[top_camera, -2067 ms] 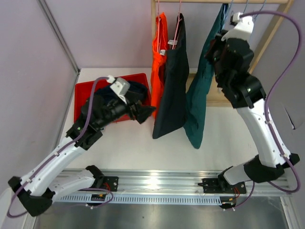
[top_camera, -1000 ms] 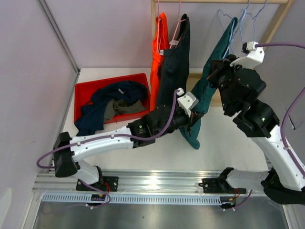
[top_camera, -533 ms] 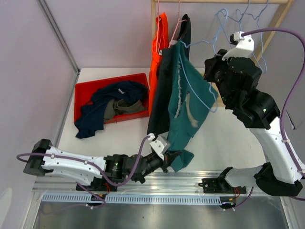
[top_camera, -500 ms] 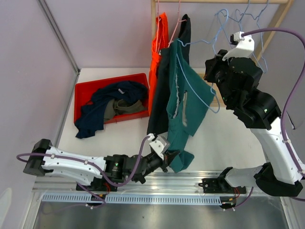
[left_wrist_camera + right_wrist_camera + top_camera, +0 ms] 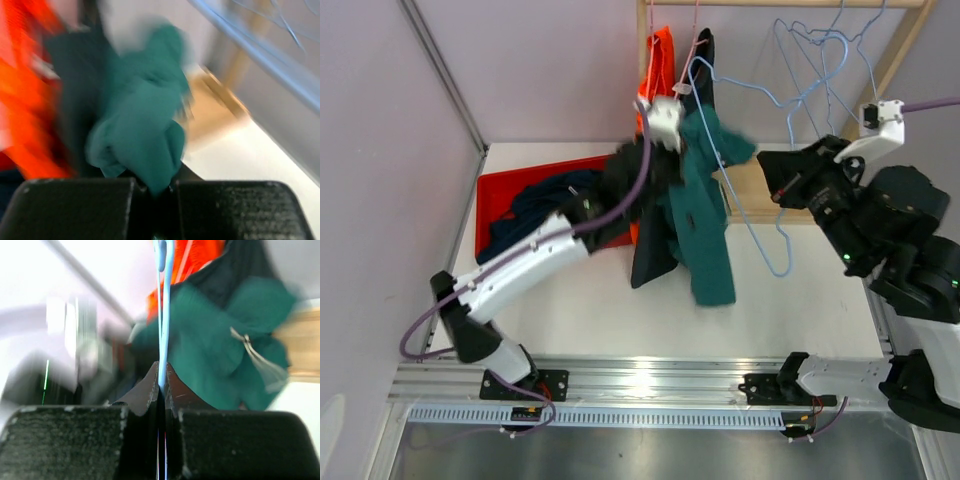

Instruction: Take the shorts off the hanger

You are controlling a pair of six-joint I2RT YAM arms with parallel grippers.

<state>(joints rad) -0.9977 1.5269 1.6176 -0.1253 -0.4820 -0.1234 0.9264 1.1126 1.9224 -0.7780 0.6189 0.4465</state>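
The teal shorts (image 5: 707,215) hang bunched in the air by the rack, and my left gripper (image 5: 678,165) is shut on their cloth. In the left wrist view the teal shorts (image 5: 145,130) bulge out of my shut left gripper (image 5: 155,187). My right gripper (image 5: 767,178) is shut on the light blue wire hanger (image 5: 768,235), whose frame shows bare to the right of the shorts. The right wrist view has the hanger wire (image 5: 163,315) pinched in my right gripper (image 5: 161,385). Orange shorts (image 5: 658,60) and charcoal shorts (image 5: 653,250) hang on the rail.
A red bin (image 5: 496,190) at the left holds navy shorts (image 5: 535,205); my left arm partly covers it. More blue wire hangers (image 5: 820,40) hang from the wooden rail (image 5: 800,3). A wooden rack post (image 5: 892,60) slants at the right. Pale lavender walls close the left and back.
My left arm swung from the table's front edge up toward the rail, carrying the teal shorts. The hanger frame now shows bare, and my right arm moved toward the table's front edge.
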